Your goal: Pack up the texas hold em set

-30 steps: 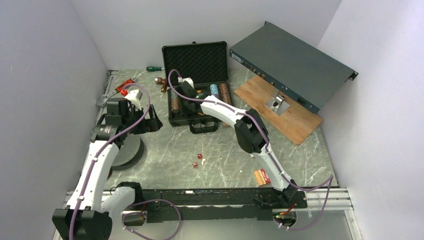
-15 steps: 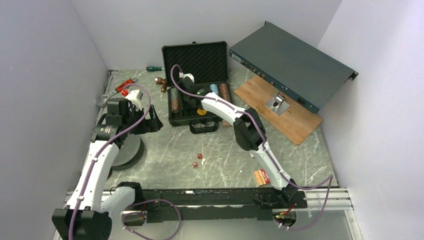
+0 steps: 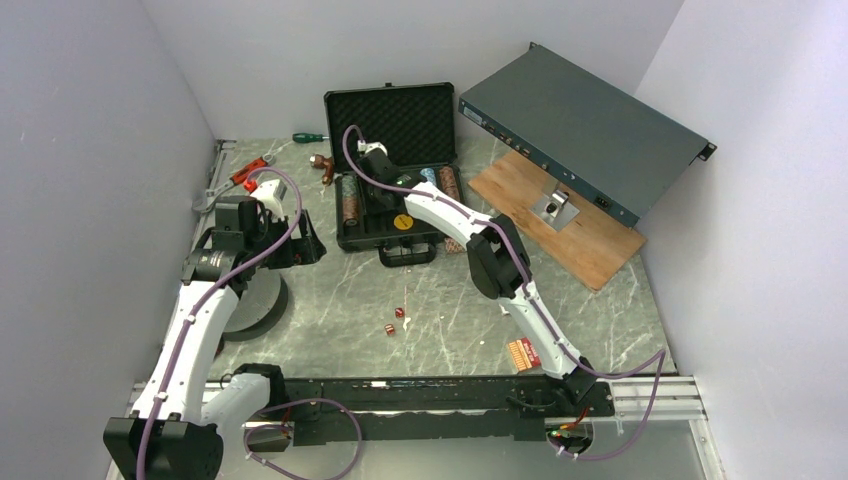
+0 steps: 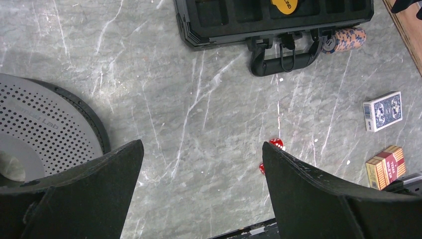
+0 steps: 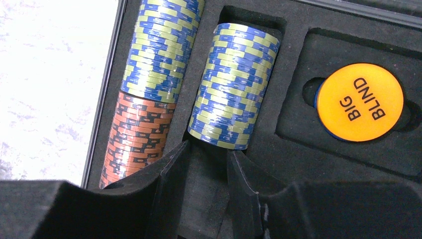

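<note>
The black case (image 3: 345,238) lies open at the back, its egg-crate lid (image 3: 392,120) upright. My right gripper (image 5: 208,147) reaches down into the case; its jaws stand slightly apart with only foam between them. Just beyond its tips a blue-and-yellow chip stack (image 5: 234,107) lies in a slot. Beside it lie another blue-and-yellow stack (image 5: 161,50) and an orange stack (image 5: 134,137). A Big Blind button (image 5: 360,102) sits in the foam. My left gripper (image 4: 201,144) hangs wide open above bare table. Two red dice (image 4: 276,143), a blue deck (image 4: 382,110), a red deck (image 4: 385,167) and one chip stack (image 4: 344,40) lie outside the case.
A long grey-green rack box (image 3: 585,130) leans at the back right over a wooden board (image 3: 570,225). A round perforated disc (image 4: 35,129) lies under my left arm. A green screwdriver (image 3: 308,137) and a red-handled wrench (image 3: 248,175) lie at the back left.
My right gripper has moved toward the back left of the case and its jaws have parted a little. The left arm has not moved.
</note>
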Controlling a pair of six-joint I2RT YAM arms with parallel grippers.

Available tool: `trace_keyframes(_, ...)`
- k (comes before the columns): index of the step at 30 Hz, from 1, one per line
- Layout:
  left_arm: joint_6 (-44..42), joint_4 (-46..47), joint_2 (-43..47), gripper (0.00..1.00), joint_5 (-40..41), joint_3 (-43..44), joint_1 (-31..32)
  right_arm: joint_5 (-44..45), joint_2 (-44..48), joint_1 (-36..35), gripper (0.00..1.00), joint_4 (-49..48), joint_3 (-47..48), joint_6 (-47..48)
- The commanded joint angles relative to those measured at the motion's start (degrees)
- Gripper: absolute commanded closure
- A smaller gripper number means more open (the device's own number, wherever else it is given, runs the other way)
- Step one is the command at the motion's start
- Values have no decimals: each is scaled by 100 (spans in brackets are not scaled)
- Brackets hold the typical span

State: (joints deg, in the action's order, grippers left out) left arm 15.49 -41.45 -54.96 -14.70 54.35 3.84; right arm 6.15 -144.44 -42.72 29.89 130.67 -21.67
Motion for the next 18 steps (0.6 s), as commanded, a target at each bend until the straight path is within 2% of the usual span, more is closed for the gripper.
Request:
trace_keyframes(1, -98, 48, 65, 5, 42, 234, 36, 325, -182, 254, 59, -1007, 327, 348)
trace_keyframes(12, -90, 33, 14, 5, 53, 245, 38, 263, -84, 273, 58, -1596, 26, 504)
trace_keyframes(14, -83, 32, 7, 5, 61, 252, 38, 252, 56, 273, 61, -1754, -191, 514)
trace_keyframes(18, -90, 25, -3, 5, 64, 257, 33, 305, 290, 273, 74, -1829, -429, 548)
